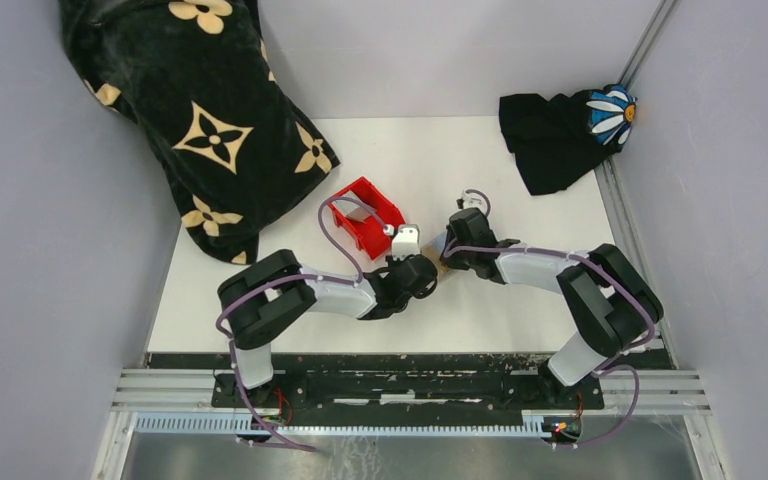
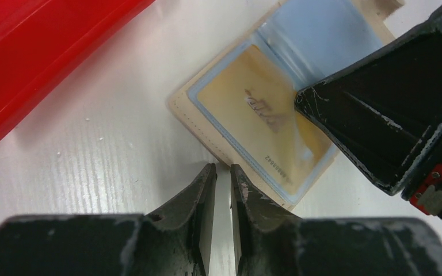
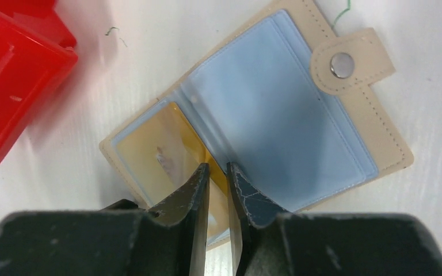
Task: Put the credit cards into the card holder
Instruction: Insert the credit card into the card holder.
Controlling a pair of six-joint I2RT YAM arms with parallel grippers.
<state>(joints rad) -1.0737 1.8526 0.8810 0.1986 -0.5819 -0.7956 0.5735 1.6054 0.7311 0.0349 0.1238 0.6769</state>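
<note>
On the white table (image 1: 520,310), seen from my remote console, a black cloth with tan flowers (image 1: 190,120) slumps in the far left corner and a red bin (image 1: 365,215) sits just ahead of the left arm. Next comes the left gripper (image 2: 222,170), its jaws drawn to a narrow slit; I cannot tell whether anything thin is pinched there. Its tips stand at the outer end edge of the card holder (image 3: 276,109), touching it or all but touching. The holder lies open and flat between the two arms, its long axis running on a diagonal from one gripper toward the other, with the snap tab (image 3: 351,60) at the end away from the left gripper. One credit card (image 3: 149,149), gold-tinted under the clear blue sleeve, sits in the half nearest the left gripper; I make out no loose cards. The right gripper (image 3: 217,168) is the nearer to the work. It stands over the holder itself, jaws almost together, tips at the fold beside the card's inner edge, and I cannot say whether they nip the sleeve or merely press. I judge the card is being seated, so the coming push should run along that long axis toward the braced end. Far right, a black garment with a daisy patch (image 1: 560,135) lies well apart.
</note>
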